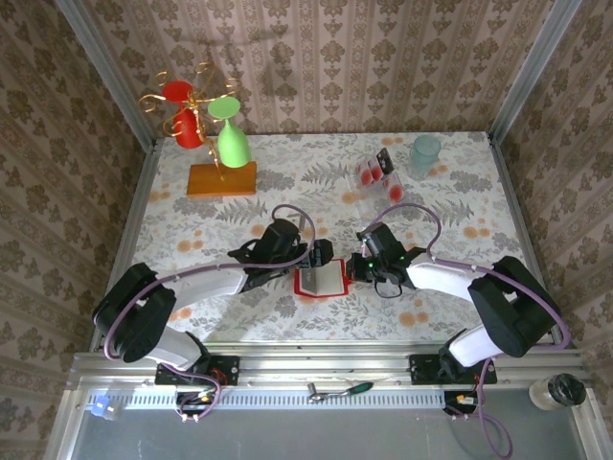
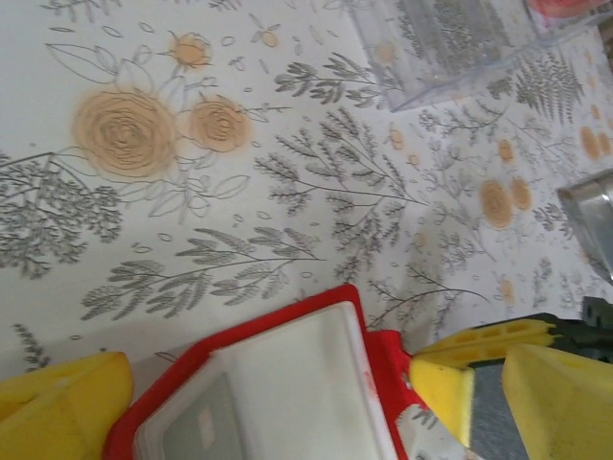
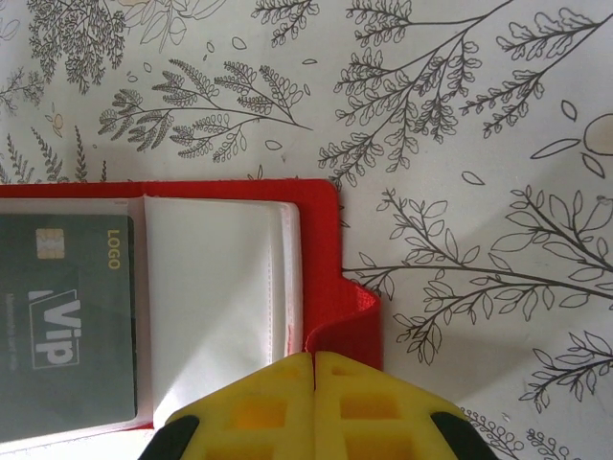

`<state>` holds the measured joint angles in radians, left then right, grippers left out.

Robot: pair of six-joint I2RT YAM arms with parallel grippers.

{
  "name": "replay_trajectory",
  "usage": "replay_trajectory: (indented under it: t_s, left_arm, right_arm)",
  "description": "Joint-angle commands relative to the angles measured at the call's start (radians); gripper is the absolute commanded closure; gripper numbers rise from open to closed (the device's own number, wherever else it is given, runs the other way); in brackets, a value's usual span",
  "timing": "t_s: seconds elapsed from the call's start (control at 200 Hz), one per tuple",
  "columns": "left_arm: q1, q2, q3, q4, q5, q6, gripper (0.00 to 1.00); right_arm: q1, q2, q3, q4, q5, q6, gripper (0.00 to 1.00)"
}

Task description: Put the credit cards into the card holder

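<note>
The card holder (image 1: 321,280) lies open and flat on the flowered table (image 1: 192,230), red cover down and pale pockets up, between the two arms. In the right wrist view the card holder (image 3: 239,316) has a dark card (image 3: 67,316) with a chip and pale lettering tucked in its left pocket, while the white pocket next to that one holds nothing.

The right tool (image 1: 357,267) sits at the card holder's right edge. Its yellow fingers (image 3: 383,412) are pressed together with no gap, and the right tool (image 3: 314,369) pinches a raised red fold of the cover at that edge.

The left tool (image 1: 322,255) hangs over the card holder's far left corner. In the left wrist view the left tool (image 2: 278,383) is spread wide, one yellow finger (image 2: 57,412) on each side of the card holder (image 2: 287,393), and it grips nothing.

Red round objects sit in a clear box (image 1: 385,190) beyond the card holder and to its right, well apart from it. A pale green cup (image 1: 425,153) stands further beyond on that same side. Beyond the card holder to its left, an orange block (image 1: 222,179) carries a gold wire stand (image 1: 196,96) with red and green cups.
</note>
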<state>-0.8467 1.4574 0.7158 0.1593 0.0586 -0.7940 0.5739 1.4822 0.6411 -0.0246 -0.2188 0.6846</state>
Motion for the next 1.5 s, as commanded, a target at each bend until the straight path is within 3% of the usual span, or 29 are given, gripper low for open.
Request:
replay_trajectory:
  t_s: [0.0,0.3,0.555,0.64,1.145,1.495]
  left_arm:
    - [-0.02,0.004,0.029,0.047,0.038,-0.035,0.0]
    - [-0.055,0.058,0.063,0.115,0.062,-0.074,0.0]
    - [-0.075,0.124,0.112,0.13,0.084,-0.083,0.0]
    - [-0.08,0.149,0.126,0.133,0.083,-0.087,0.0]
    - [-0.107,0.361,0.166,0.23,0.068,-0.114,0.0]
    - [-0.019,0.299,0.203,0.165,0.157,-0.065,0.0]
  right_arm:
    - [-0.014,-0.008,-0.01,-0.006,-0.026,0.009,1.0]
    - [-0.067,-0.065,-0.024,-0.016,-0.038,0.027,1.0]
    - [-0.123,-0.128,-0.015,-0.077,-0.039,0.024,0.64]
    - [-0.151,-0.174,-0.016,-0.123,-0.025,0.023,0.59]
    - [-0.255,-0.376,-0.098,-0.269,0.015,0.038,0.57]
    - [-0.217,-0.431,-0.091,-0.233,-0.108,0.016,0.59]
